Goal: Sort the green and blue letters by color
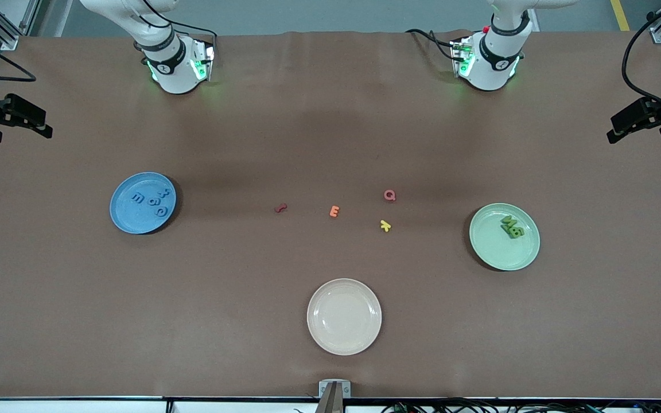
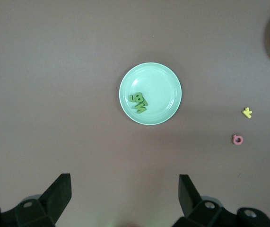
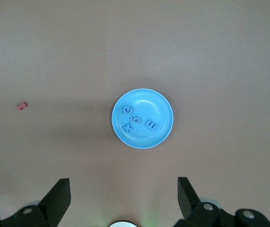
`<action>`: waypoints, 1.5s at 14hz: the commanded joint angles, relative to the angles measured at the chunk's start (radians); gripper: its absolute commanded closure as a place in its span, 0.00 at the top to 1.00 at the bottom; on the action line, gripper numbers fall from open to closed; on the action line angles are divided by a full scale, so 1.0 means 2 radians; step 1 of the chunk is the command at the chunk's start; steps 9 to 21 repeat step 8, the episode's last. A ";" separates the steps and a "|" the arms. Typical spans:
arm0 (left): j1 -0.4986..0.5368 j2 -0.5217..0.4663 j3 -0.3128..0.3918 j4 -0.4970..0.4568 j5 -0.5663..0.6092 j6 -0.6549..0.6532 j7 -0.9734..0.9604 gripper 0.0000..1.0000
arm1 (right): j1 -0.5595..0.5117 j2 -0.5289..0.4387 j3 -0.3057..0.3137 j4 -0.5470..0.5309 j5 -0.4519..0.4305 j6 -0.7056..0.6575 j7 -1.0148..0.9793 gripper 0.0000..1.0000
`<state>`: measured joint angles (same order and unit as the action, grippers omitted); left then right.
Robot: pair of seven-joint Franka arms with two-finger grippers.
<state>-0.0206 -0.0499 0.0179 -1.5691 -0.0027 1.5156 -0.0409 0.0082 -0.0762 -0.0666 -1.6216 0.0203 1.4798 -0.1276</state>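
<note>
Cream plate [image 1: 344,316] nearest; orange "E" [image 1: 334,211], pink "Q" [image 1: 389,195]; both grippers' fingers [image 2: 59,191] [image 3: 59,194] wide apart, empty.

Three round plates sit on the brown table, one blue [image 1: 129,221], one pale green [image 1: 494,252], one cream [image 1: 344,316], with four small blue letters [image 1: 152,199], a clump of dark green letters [image 1: 510,226] too tightly piled to count, and four loose letters: red [image 1: 280,208], orange [image 1: 334,211], pink [image 1: 389,195], yellow [image 1: 385,225].

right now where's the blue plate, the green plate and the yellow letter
blue plate [image 1: 129,221], front view, bare part of its floor near the rim
green plate [image 1: 497,252], front view, bare floor below the letters
yellow letter [image 1: 385,226], front view, its middle
</note>
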 commanded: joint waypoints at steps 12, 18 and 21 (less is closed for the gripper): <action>-0.002 0.004 -0.002 0.033 0.001 -0.017 -0.009 1.00 | -0.003 -0.018 0.001 -0.018 0.008 0.003 0.022 1.00; -0.002 0.004 -0.002 0.033 0.001 -0.017 -0.009 1.00 | -0.003 -0.018 0.001 -0.018 0.008 0.003 0.022 1.00; -0.002 0.004 -0.002 0.033 0.001 -0.017 -0.009 1.00 | -0.003 -0.018 0.001 -0.018 0.008 0.003 0.022 1.00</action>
